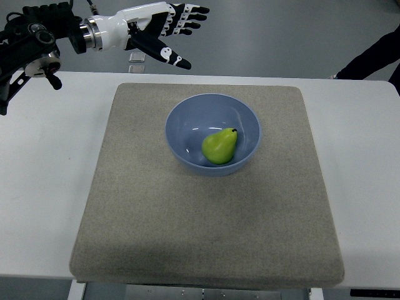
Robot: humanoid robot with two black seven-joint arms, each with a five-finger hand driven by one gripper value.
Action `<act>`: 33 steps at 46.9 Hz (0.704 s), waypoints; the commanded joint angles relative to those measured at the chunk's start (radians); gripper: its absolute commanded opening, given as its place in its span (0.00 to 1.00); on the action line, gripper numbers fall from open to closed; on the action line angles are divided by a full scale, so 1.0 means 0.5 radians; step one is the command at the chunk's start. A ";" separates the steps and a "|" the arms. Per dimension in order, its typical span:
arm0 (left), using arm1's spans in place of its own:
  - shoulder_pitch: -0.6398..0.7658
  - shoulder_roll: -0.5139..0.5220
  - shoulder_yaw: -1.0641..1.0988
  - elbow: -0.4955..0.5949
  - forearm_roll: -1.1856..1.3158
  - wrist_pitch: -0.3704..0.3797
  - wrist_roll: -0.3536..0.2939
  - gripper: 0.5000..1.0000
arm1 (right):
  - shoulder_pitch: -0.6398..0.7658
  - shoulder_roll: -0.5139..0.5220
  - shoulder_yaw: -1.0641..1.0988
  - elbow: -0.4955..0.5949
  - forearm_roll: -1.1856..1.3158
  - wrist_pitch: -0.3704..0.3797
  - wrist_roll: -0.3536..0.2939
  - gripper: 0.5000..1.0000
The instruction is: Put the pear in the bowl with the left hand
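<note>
A green pear (219, 147) lies inside the blue bowl (181, 119), toward its right front side. The bowl sits on a grey mat (206, 237) in the upper middle. My left hand (167, 32) is at the top left, raised above the far edge of the table, well away from the bowl. Its fingers are spread and hold nothing. The right arm is out of view.
The mat lies on a white table (44, 187). A small clear object (137, 57) sits beyond the table's far edge under the left hand. The dark trouser legs of a person show at the top right corner.
</note>
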 commanded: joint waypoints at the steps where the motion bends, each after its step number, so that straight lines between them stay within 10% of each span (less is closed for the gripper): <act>1: 0.012 -0.003 0.000 0.097 -0.136 -0.012 0.018 0.99 | 0.000 0.000 0.000 0.000 0.000 0.000 0.000 0.85; 21: 0.215 -0.027 0.006 0.530 -0.814 -0.110 0.033 0.99 | 0.000 0.000 0.000 0.000 0.000 0.000 0.000 0.85; 33: 0.359 -0.030 0.000 0.598 -1.412 -0.114 0.303 0.99 | 0.000 0.000 0.000 0.000 0.000 0.000 0.000 0.85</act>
